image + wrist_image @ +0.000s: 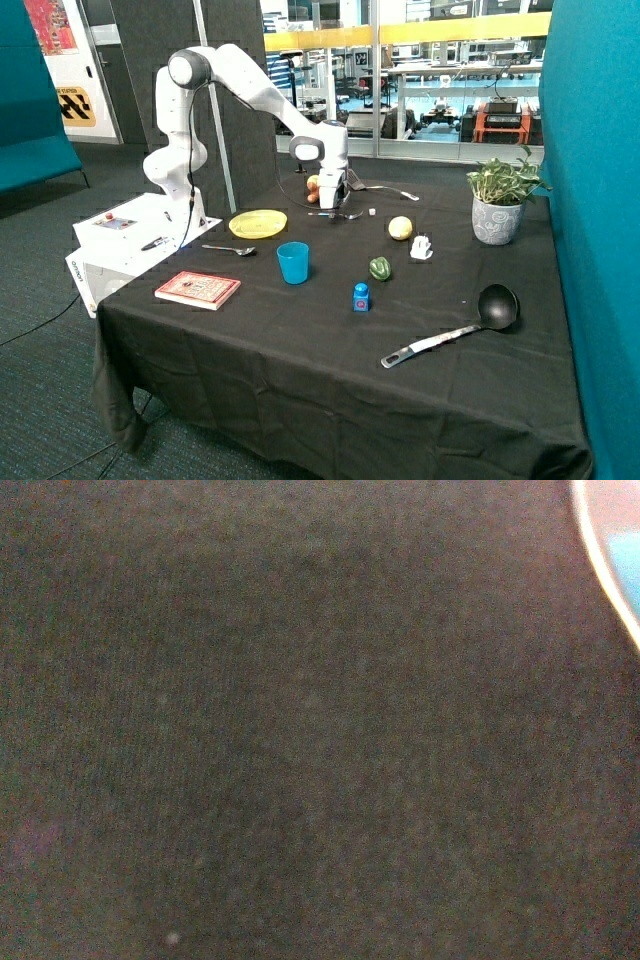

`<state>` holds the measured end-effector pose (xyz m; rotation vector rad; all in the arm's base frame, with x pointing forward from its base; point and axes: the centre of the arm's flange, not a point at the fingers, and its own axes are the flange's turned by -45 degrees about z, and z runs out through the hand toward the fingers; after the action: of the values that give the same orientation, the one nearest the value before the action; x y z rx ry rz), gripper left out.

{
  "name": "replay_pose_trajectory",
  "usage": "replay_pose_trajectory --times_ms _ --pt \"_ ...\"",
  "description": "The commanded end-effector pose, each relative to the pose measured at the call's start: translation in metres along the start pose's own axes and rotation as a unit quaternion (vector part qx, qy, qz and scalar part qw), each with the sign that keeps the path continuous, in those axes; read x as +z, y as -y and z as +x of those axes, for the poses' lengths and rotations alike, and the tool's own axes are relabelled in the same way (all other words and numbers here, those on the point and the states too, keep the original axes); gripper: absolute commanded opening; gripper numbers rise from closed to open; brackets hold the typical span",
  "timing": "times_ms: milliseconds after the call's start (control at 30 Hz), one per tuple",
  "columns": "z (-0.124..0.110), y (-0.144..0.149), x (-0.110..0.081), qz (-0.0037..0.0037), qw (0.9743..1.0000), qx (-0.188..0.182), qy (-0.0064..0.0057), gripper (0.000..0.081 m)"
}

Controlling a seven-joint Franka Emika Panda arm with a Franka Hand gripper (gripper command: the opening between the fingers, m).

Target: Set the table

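Note:
The table (300, 390) has a black cloth top, and the white arm reaches down to it near its far edge. My gripper (338, 207) sits low, right at the cloth, beside some fruit (313, 186). A thin silver utensil (320, 213) lies at the gripper's foot; whether it is held cannot be made out. A yellow plate (258, 223), a spoon (230, 250) and a blue cup (293, 262) lie nearer the robot base. A spatula (398, 190) lies beyond the gripper. The wrist view is filled with black cloth (300, 730), with a pale curved rim (605, 570) at one corner.
A red book (198, 289) lies near the table's corner. A green pepper (380, 268), a small blue bottle (361, 296), a yellow lemon (400, 228) and a white object (421, 247) stand mid-table. A black ladle (465, 322) and a potted plant (497, 205) sit by the teal wall.

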<state>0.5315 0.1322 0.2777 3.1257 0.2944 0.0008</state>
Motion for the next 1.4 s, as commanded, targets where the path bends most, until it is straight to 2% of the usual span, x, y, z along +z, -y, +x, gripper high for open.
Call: replay_pose_trajectory --times_ms 0,233,667,767,800,833,900,1000,1367 --pt "0.005 -0.006 0.002 0.00102 1.0 0.001 0.0001 0.0503" --pt "0.0 -0.007 0.012 0.00102 1.0 0.004 0.0002 0.0481" --pt "0.005 -0.003 0.013 0.00102 1.0 0.0 0.0001 0.0427" --pt "0.006 -0.003 0.013 0.00102 1.0 0.003 0.0001 0.0303" --pt "0.006 -0.004 0.013 0.00102 1.0 0.004 0.0002 0.0239" --pt "0.005 -0.004 0.013 0.00102 1.0 0.007 0.0002 0.0119" --pt "0.005 -0.004 0.013 0.00102 0.9999 0.011 0.0002 0.003" --pt "0.004 -0.005 0.013 0.00102 0.9999 0.013 0.0002 0.0004" --pt "0.002 -0.006 0.013 0.00102 1.0 0.009 0.0002 0.0"
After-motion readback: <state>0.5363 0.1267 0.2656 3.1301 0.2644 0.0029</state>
